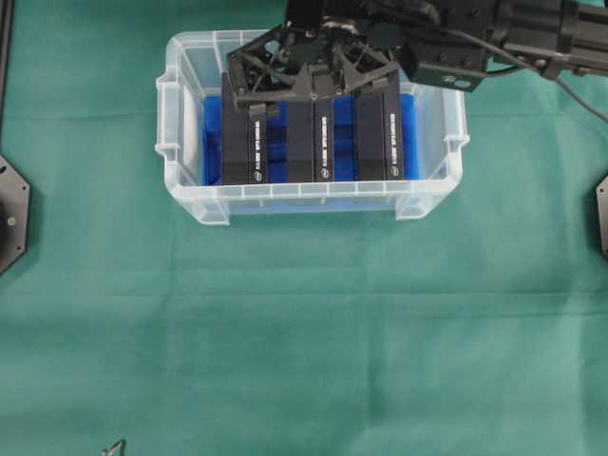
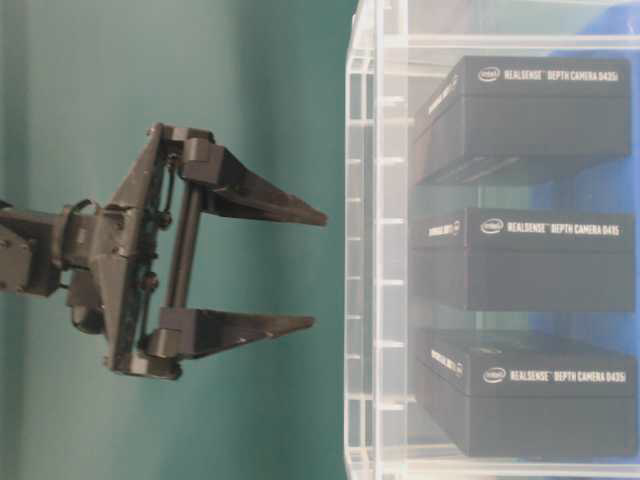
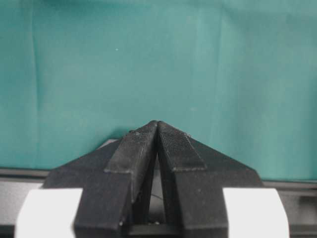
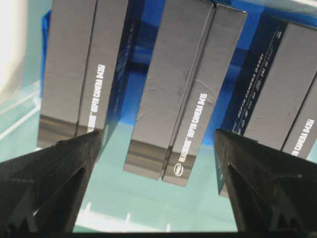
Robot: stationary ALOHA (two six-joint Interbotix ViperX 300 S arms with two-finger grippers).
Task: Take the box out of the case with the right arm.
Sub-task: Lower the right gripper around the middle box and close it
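Note:
The clear case (image 1: 313,190) stands on the green cloth with three black boxes on edge over its blue lining: left (image 1: 245,142), middle (image 1: 313,142) and right (image 1: 380,138). My right gripper (image 1: 313,81) hangs open over the case's far side, holding nothing. In the right wrist view the gripper (image 4: 157,133) has its fingers (image 4: 74,163) spread either side of the middle box (image 4: 173,89), apart from it. The table-level view shows this gripper (image 2: 318,270) just above the case rim (image 2: 375,250). My left gripper (image 3: 157,124) is shut and empty over bare cloth.
Green cloth (image 1: 304,332) covers the table around the case. Black arm bases sit at the left edge (image 1: 11,214) and right edge (image 1: 601,214) of the overhead view. The right arm's body (image 1: 494,38) reaches in from the top right.

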